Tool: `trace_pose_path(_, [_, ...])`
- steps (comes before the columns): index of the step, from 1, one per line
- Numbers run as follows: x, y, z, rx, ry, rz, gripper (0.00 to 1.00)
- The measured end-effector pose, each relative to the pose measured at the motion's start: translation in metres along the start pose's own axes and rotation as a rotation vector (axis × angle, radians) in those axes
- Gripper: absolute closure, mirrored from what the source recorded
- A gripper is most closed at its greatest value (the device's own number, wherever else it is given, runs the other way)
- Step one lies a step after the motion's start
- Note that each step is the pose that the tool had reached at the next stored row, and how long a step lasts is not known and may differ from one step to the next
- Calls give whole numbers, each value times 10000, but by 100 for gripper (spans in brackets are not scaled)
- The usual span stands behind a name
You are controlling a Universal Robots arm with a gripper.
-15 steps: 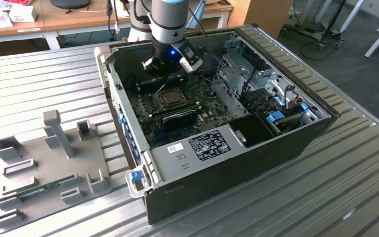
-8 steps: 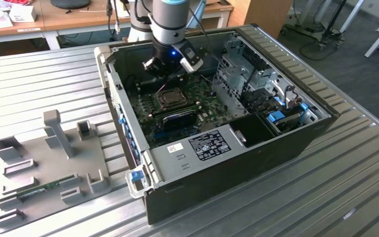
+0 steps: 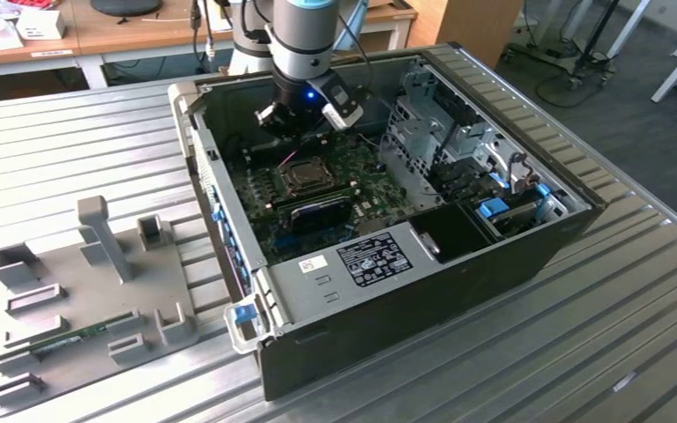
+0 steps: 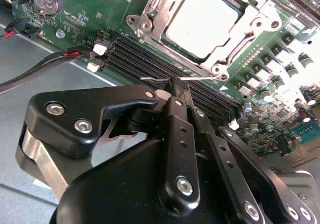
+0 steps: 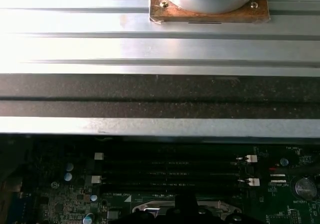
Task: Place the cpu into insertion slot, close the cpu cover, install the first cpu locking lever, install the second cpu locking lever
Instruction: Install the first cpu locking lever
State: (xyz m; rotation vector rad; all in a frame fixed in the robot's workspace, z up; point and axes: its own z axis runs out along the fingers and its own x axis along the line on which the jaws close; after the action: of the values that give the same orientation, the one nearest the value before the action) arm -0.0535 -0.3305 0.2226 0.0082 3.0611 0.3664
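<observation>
Little text was legible. A black label [image 3: 374,260] with white print and a white sticker [image 3: 313,264] stood on the grey shroud [image 3: 315,295]. White silkscreen [image 5: 114,194] stood on the board [image 5: 280,206], mostly too fine to read.

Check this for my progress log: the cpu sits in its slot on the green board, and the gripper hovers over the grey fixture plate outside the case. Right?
The gripper part is wrong: in the exterior view the gripper is inside the computer case, above the green board beside the cpu.
</observation>
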Motion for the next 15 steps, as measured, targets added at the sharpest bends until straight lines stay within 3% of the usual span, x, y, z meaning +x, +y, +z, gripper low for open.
trace_pose_path(15, [-6, 14, 32, 0, 1, 0, 90])
